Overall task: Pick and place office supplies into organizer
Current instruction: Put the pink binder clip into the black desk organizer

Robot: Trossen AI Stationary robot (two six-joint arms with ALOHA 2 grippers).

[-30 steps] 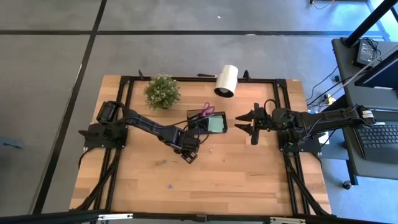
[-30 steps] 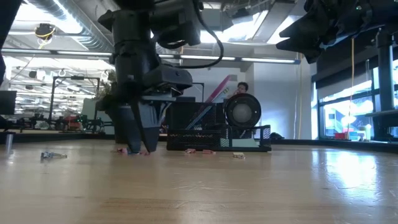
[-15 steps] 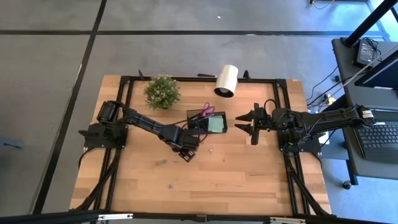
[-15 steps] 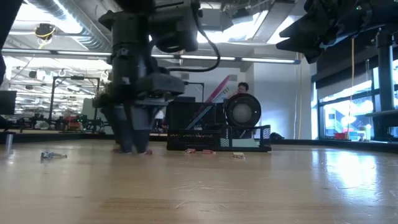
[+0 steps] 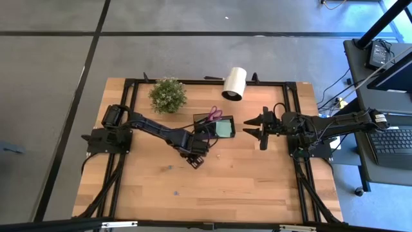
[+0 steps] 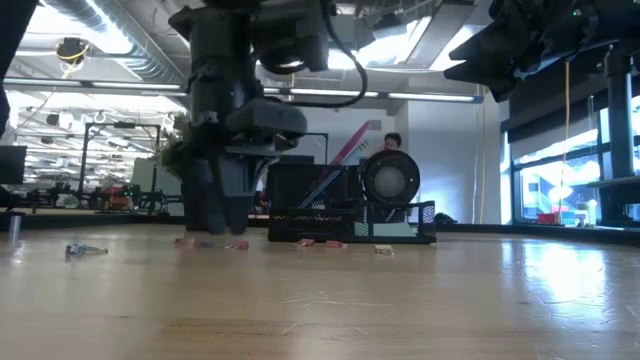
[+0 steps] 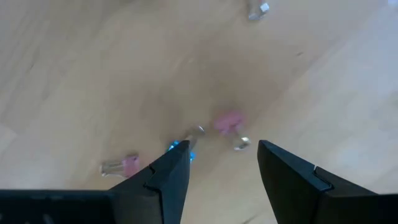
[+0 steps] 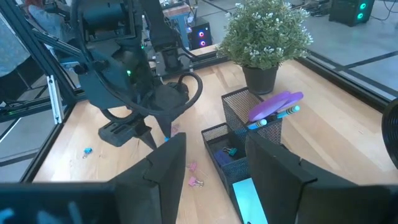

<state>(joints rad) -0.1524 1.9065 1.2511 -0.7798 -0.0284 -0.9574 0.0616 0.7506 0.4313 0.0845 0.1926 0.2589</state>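
My left gripper (image 5: pixel 195 158) points straight down, open, just above the wood in front of the organizer (image 5: pixel 214 125). In the left wrist view its fingers (image 7: pixel 168 177) stand on either side of a pink clip (image 7: pixel 229 122). A blue clip (image 7: pixel 181 148) and a second pink clip (image 7: pixel 124 165) lie beside it. The black organizer holds purple-handled scissors (image 8: pixel 275 103) upright in its taller part and a green sticky-note pad (image 5: pixel 224 129) in the low part. My right gripper (image 5: pixel 257 129) hovers open to the organizer's right.
A potted plant (image 5: pixel 168 95) and a white lamp (image 5: pixel 234 83) stand at the table's far side. Loose clips lie on the wood at the left (image 6: pixel 85 250) and toward the near edge (image 5: pixel 175 191). A person shows in the room behind (image 6: pixel 390 142).
My left gripper has come up a little off the tabletop and stays open. The clips under it lie where they were.
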